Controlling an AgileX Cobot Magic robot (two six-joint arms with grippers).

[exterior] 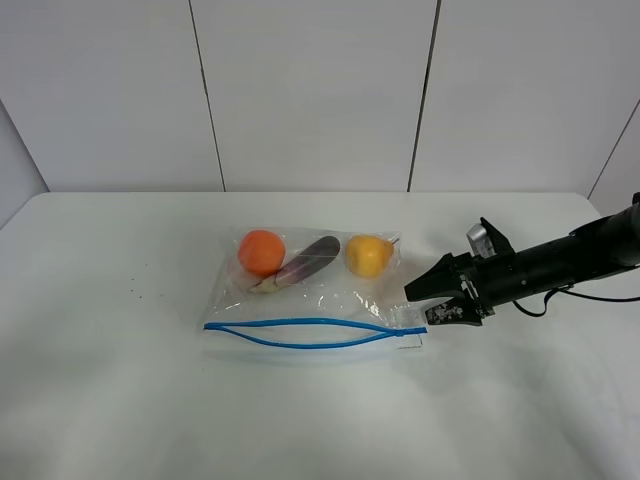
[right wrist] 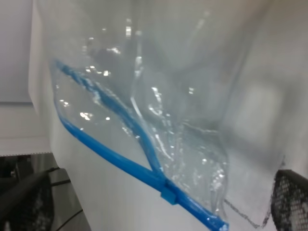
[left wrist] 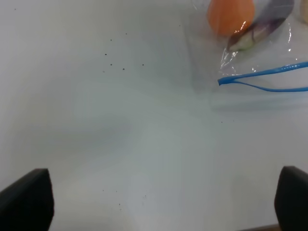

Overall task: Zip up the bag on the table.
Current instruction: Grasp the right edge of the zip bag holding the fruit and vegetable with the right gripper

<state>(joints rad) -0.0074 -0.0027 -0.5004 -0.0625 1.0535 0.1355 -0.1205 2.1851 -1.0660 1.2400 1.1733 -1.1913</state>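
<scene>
The clear crinkly bag [exterior: 315, 290] lies in the middle of the white table [exterior: 120, 400], holding orange, purple and yellow produce. Its blue zipper strip [exterior: 310, 332] runs along the near edge and gapes apart in the middle. My right gripper [exterior: 418, 308] stands open at the bag's right end, one finger on each side of the zipper's corner. In the right wrist view the blue slider [right wrist: 168, 195] sits between the spread fingers [right wrist: 291, 197]. My left gripper [left wrist: 159, 202] is open over bare table, well away from the bag [left wrist: 255, 43], and does not show in the high view.
A white panelled wall [exterior: 310, 90] rises behind the table's far edge. Small dark specks [left wrist: 113, 60] dot the tabletop to the left of the bag. The right arm [exterior: 570, 255] stretches in from the right edge with a cable trailing behind it.
</scene>
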